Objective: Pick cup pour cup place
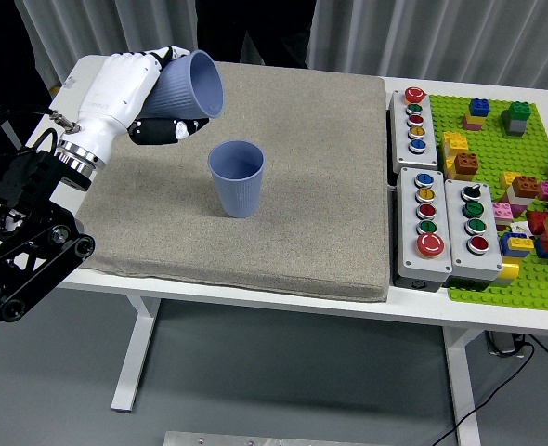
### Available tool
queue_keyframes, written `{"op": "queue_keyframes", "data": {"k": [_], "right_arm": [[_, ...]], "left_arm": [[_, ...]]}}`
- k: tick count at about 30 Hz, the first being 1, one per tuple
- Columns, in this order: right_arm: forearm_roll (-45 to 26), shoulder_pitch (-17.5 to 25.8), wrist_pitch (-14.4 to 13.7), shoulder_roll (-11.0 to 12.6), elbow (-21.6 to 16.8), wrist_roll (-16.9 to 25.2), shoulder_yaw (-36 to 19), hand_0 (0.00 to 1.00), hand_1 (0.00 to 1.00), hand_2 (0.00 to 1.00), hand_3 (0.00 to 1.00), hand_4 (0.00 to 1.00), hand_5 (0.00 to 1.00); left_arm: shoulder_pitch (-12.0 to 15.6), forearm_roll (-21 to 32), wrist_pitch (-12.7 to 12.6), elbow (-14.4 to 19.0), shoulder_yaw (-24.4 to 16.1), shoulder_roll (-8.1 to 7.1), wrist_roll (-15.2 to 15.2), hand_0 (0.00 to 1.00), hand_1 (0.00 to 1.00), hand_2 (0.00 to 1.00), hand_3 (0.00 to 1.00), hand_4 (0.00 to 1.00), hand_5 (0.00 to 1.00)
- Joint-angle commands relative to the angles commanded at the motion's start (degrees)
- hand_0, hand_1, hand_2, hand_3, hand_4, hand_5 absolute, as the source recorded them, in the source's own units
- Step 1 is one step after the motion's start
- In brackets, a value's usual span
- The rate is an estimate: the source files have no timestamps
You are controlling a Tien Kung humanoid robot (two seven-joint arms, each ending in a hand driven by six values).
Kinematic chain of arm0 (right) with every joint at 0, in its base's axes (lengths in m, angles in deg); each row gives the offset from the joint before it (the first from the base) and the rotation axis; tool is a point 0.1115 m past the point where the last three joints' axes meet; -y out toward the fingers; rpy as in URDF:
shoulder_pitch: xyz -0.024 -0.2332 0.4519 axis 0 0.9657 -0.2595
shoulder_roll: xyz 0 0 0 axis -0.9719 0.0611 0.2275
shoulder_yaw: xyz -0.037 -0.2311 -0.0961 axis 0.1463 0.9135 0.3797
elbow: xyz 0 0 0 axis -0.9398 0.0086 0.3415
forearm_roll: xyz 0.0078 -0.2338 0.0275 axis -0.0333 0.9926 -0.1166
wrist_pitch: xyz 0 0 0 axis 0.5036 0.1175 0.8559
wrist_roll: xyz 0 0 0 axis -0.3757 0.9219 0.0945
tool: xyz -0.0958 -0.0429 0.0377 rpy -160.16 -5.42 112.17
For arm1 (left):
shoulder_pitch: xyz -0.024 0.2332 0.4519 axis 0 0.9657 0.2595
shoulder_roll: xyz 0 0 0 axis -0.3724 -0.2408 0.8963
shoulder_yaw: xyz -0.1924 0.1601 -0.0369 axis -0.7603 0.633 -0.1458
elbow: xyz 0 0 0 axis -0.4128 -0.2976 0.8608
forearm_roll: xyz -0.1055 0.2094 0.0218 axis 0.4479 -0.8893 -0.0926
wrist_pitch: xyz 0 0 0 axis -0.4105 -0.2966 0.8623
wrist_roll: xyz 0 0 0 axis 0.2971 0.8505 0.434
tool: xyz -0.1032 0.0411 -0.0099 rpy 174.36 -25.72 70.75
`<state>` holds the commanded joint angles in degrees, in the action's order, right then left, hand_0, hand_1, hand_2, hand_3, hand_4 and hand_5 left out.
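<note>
Cups: two blue ribbed cups, alike in colour and shape.
Held cup (pixel 189 85): in the left hand (pixel 125 91), lifted above the far left part of the mat, tipped on its side with the open mouth facing right and a little toward the camera; well apart from the other cup.
Standing cup (pixel 236 177): upright on the grey mat (pixel 302 223), near its middle, mouth up, touched by nothing. Whether anything is inside cannot be told.
Left hand: one white hand with black finger joints, on a black arm that comes in from the lower left; its fingers (pixel 163 130) are wrapped around the held cup's body.
Right hand: out of view.
Mat: one grey fabric pad covering most of the white surface (pixel 88 74).
Button boxes: three grey boxes just right of the mat. The far one (pixel 415 121) carries five buttons in a column; the two near ones (pixel 426 228) (pixel 476 232) stand side by side, the left with a large red button at its near end.
Baseplate: one green studded plate (pixel 525 158) at the right edge, strewn with loose bricks of many colours, too jumbled to count.
Person: dark clothing shows at the far side, behind the surface; no hands are seen.
</note>
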<state>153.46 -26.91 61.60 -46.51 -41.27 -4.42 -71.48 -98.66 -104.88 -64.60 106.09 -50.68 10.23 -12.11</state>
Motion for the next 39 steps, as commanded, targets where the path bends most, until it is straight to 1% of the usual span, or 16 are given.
{"op": "queue_keyframes", "data": {"k": [1, 3, 6, 9, 11, 12, 13, 18, 19, 22, 25, 27, 29, 31, 35, 39], "right_arm": [[0.0, 0.0, 0.0, 0.0, 0.0, 0.0, 0.0, 0.674, 0.636, 0.565, 0.571, 0.002, 0.153], [-0.3, 0.0, 0.0, 0.0, 0.0, 0.0, 0.2, 0.674, 0.636, 0.565, 0.571, 0.002, 0.153], [-0.5, 0.0, -0.1, 0.0, 0.0, 0.0, 0.4, 0.674, 0.636, 0.565, 0.571, 0.002, 0.153], [-0.4, 0.1, 0.0, -0.1, 0.0, 0.0, 0.4, 0.674, 0.636, 0.565, 0.572, 0.002, 0.151], [-0.3, 0.2, 0.0, -0.1, 0.0, 0.0, 0.4, 0.674, 0.636, 0.565, 0.572, 0.002, 0.151], [-0.3, 0.2, 0.0, -0.1, 0.0, 0.0, 0.3, 0.674, 0.636, 0.565, 0.572, 0.002, 0.151], [-0.1, 0.3, 0.0, -0.2, 0.0, 0.0, 0.3, 0.674, 0.635, 0.566, 0.572, 0.002, 0.149], [0.3, 0.6, 0.1, -0.2, 0.0, -0.1, 0.1, 0.674, 0.635, 0.566, 0.572, 0.002, 0.149], [0.4, 0.6, 0.1, -0.3, 0.0, -0.1, 0.1, 0.674, 0.636, 0.566, 0.572, 0.002, 0.15], [0.2, 0.7, 0.1, -0.3, 0.0, -0.1, 0.2, 0.674, 0.636, 0.566, 0.572, 0.002, 0.15], [0.1, 0.9, 0.1, -0.3, 0.0, 0.0, 0.2, 0.674, 0.636, 0.566, 0.572, 0.002, 0.15], [0.2, 1.0, 0.1, -0.3, 0.0, 0.0, 0.3, 0.674, 0.636, 0.566, 0.572, 0.002, 0.15], [0.2, 1.0, 0.1, -0.3, 0.0, 0.0, 0.3, 0.674, 0.636, 0.566, 0.572, 0.002, 0.15], [0.1, 1.0, 0.1, -0.4, 0.0, 0.0, 0.3, 0.674, 0.636, 0.566, 0.572, 0.002, 0.15], [-0.1, 0.9, 0.1, -0.4, 0.0, 0.0, 0.4, 0.674, 0.636, 0.566, 0.572, 0.002, 0.15], [-0.2, 0.7, 0.0, -0.4, 0.0, 0.0, 0.4, 0.675, 0.636, 0.566, 0.572, 0.002, 0.146]], "left_arm": [[0.2, 2.2, -0.5, 0.1, -0.4, 0.31, -0.9, 0.471, 0.433, 0.441, 0.454, 0.728, 0.218], [1.0, 7.1, -1.9, 0.2, -1.8, 1.61, -4.2, 0.471, 0.433, 0.441, 0.454, 0.728, 0.218], [1.7, 14.1, -3.7, 0.0, -2.2, 3.02, -10.1, 0.471, 0.433, 0.441, 0.454, 0.728, 0.218], [2.5, 21.2, -4.2, -0.7, -2.1, 4.02, -15.3, 0.48, 0.45, 0.448, 0.453, 0.732, 0.223], [3.0, 26.4, -4.0, -1.1, -1.9, 4.4, -16.9, 0.48, 0.45, 0.448, 0.453, 0.732, 0.223], [3.1, 28.7, -3.9, -1.2, -1.8, 4.49, -17.1, 0.48, 0.45, 0.448, 0.453, 0.732, 0.223], [3.6, 31.3, -4.3, -1.6, -1.4, 4.73, -17.6, 0.499, 0.486, 0.467, 0.468, 0.733, 0.222], [4.8, 43.2, -4.6, -3.5, -0.4, 5.5, -19.1, 0.499, 0.486, 0.467, 0.468, 0.733, 0.222], [5.0, 45.4, -4.6, -3.9, -0.3, 5.59, -19.2, 0.515, 0.491, 0.493, 0.492, 0.731, 0.228], [5.8, 52.9, -5.0, -5.3, 0.0, 5.92, -19.6, 0.515, 0.491, 0.493, 0.492, 0.731, 0.228], [6.5, 60.3, -5.7, -6.2, 0.3, 6.15, -20.1, 0.526, 0.498, 0.495, 0.502, 0.737, 0.239], [7.2, 64.7, -6.5, -7.0, 0.5, 6.72, -20.5, 0.526, 0.498, 0.495, 0.502, 0.737, 0.239], [7.6, 66.2, -6.9, -7.5, 0.6, 7.12, -21.0, 0.526, 0.498, 0.495, 0.502, 0.737, 0.239], [8.3, 66.7, -7.6, -8.2, 1.2, 7.77, -22.4, 0.541, 0.506, 0.497, 0.504, 0.737, 0.241], [9.4, 65.6, -8.9, -9.3, 2.2, 8.87, -23.7, 0.541, 0.506, 0.497, 0.504, 0.737, 0.241], [10.1, 62.1, -10.0, -9.8, 3.0, 9.85, -23.4, 0.549, 0.513, 0.498, 0.504, 0.733, 0.252]]}}
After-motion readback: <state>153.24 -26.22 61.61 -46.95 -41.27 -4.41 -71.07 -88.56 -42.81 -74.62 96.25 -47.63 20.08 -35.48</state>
